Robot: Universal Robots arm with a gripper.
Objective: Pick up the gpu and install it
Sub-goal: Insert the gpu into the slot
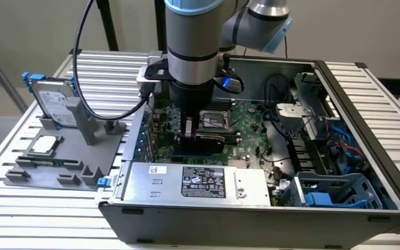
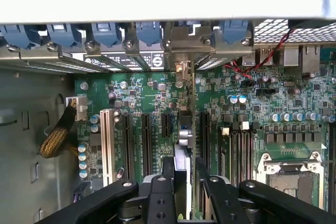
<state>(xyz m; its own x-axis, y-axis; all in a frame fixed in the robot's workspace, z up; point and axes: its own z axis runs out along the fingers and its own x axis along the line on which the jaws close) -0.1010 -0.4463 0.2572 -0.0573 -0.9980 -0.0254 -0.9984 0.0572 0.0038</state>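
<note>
The gpu point(image 2: 185, 135) stands on edge between my gripper's point(image 2: 184, 182) black fingers point(image 2: 168, 169), which are shut on it. Its silver bracket point(image 2: 187, 45) sits against the row of rear slot openings of the case. The card runs in line with the long black expansion slots point(image 2: 146, 137) of the green motherboard point(image 2: 252, 93). Whether it is pressed fully into a slot I cannot tell. In the exterior view my gripper point(image 1: 198, 136) is down inside the open computer case point(image 1: 255, 219), with the dark gpu point(image 1: 208, 141) under it just over the board.
A silver power supply point(image 1: 200, 182) fills the case's near side. The CPU socket point(image 1: 217, 120) lies beside the gripper. Cables and a blue drive cage point(image 1: 332, 195) occupy the exterior view's right. A grey fixture point(image 1: 68, 156) on the left holds a hard drive point(image 1: 52, 104).
</note>
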